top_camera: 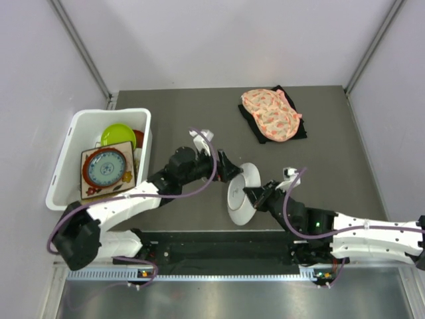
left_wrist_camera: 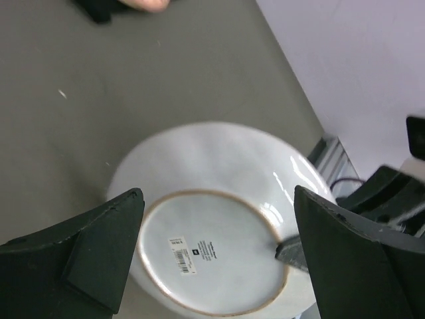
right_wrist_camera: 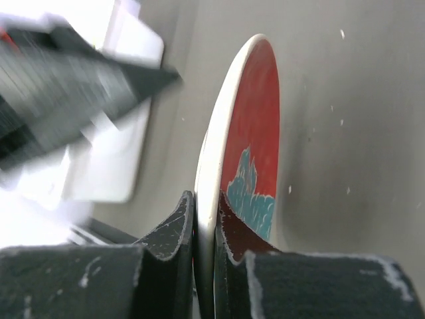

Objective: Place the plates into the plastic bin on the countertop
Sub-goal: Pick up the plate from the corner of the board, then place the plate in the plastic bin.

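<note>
Right gripper (right_wrist_camera: pixel 202 206) clamped tight on rim of round white-backed, red-faced plate (top_camera: pixel 242 193), held on edge above dark grey table (top_camera: pixel 332 159), between both arms. Left gripper (left_wrist_camera: pixel 218 199) spread wide, facing plate's underside, holding nothing. White plastic bin (top_camera: pixel 63 176) far left, well apart.

The label (left_wrist_camera: pixel 189 252) under the plate (left_wrist_camera: pixel 219 212) is too small to read.
</note>
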`<state>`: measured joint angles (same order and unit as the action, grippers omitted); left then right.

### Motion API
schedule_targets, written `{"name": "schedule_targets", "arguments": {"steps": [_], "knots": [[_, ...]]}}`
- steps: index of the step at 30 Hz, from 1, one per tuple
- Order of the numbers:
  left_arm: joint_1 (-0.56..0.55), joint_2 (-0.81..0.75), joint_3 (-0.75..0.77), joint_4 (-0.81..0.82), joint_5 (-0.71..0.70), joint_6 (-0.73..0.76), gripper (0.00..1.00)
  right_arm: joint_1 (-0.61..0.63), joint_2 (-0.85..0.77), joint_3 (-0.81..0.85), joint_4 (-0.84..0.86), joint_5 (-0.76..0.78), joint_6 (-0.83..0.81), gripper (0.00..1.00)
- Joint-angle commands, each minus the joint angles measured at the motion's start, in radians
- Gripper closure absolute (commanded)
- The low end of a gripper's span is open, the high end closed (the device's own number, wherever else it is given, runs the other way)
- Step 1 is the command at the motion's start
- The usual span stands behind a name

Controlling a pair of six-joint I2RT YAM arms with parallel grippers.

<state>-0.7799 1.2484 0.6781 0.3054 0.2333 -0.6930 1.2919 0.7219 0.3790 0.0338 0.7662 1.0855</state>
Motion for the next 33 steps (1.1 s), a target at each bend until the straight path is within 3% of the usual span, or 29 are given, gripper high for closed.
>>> {"name": "schedule_targets", "arguments": {"steps": [1,4,8,19,25,33], "knots": [[0.045,-0.102,0.171,-0.257,-0.115,0.072,0.01,-0.013,0.023,0.199,0.075,-0.065,-0.296,1.0],[0.045,-0.095,0.251,-0.368,-0.08,0.055,0.01,-0.013,0.117,0.326,-0.026,-0.148,-0.484,1.0],[0.053,-0.073,0.267,-0.368,0.009,-0.034,0.01,-0.013,0.22,0.431,-0.074,-0.218,-0.643,1.0],[0.074,-0.047,0.276,-0.528,0.086,-0.08,0.01,-0.009,0.306,0.479,-0.081,-0.28,-0.849,1.0],[0.074,0.034,0.27,-0.529,0.234,-0.106,0.01,-0.005,0.324,0.495,-0.08,-0.271,-0.953,1.0],[0.074,0.066,0.317,-0.63,0.248,-0.06,0.01,0.004,0.347,0.511,-0.101,-0.245,-1.05,1.0]]}}
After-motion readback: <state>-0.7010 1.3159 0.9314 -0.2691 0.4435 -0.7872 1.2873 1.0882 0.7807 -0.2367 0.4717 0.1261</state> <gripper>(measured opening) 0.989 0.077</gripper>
